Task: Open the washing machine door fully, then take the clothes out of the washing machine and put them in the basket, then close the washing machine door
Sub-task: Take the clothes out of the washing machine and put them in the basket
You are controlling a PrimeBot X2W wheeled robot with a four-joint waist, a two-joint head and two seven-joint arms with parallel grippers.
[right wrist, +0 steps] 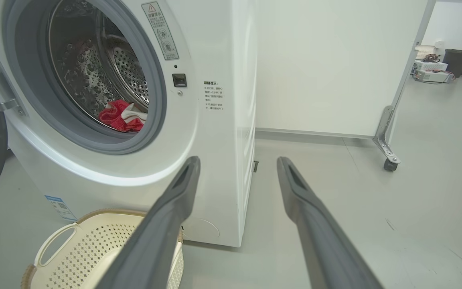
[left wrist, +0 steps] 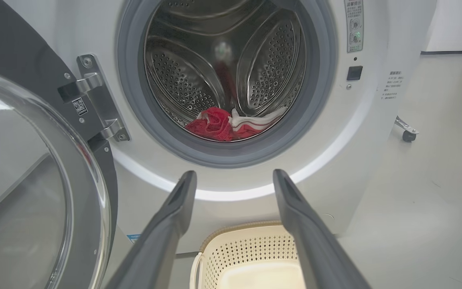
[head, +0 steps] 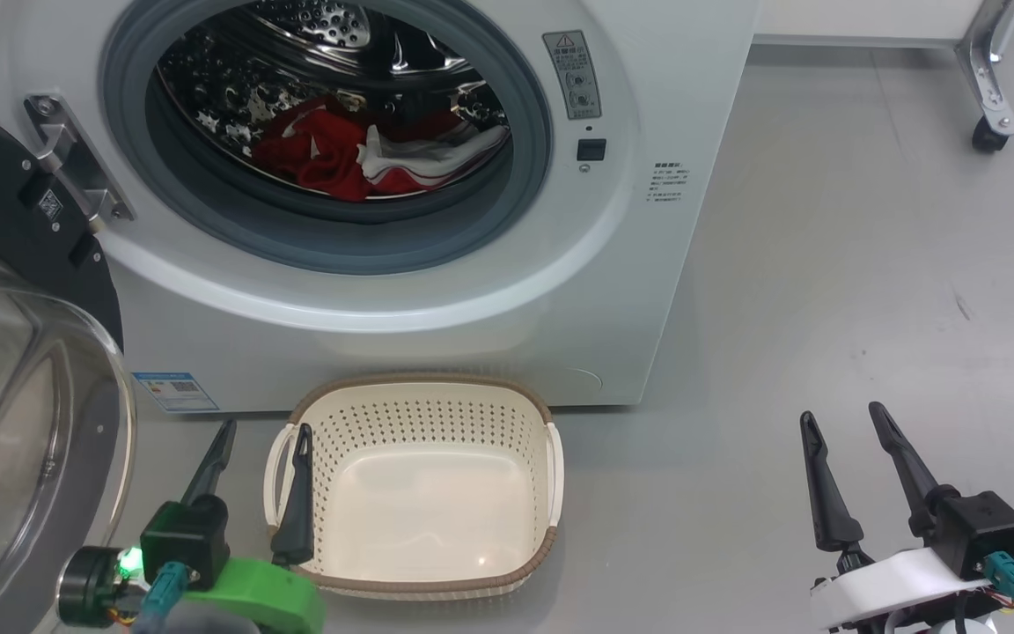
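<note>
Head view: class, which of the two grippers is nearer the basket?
The left gripper: one of its fingers overlaps the basket's left edge, while the right gripper hangs over bare floor, well clear of the basket's other side.

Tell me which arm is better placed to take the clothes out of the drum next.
Left, probably. The left fingers, open, point straight at the clothes in the washing machine. The right fingers sit off to its side, over the floor.
</note>
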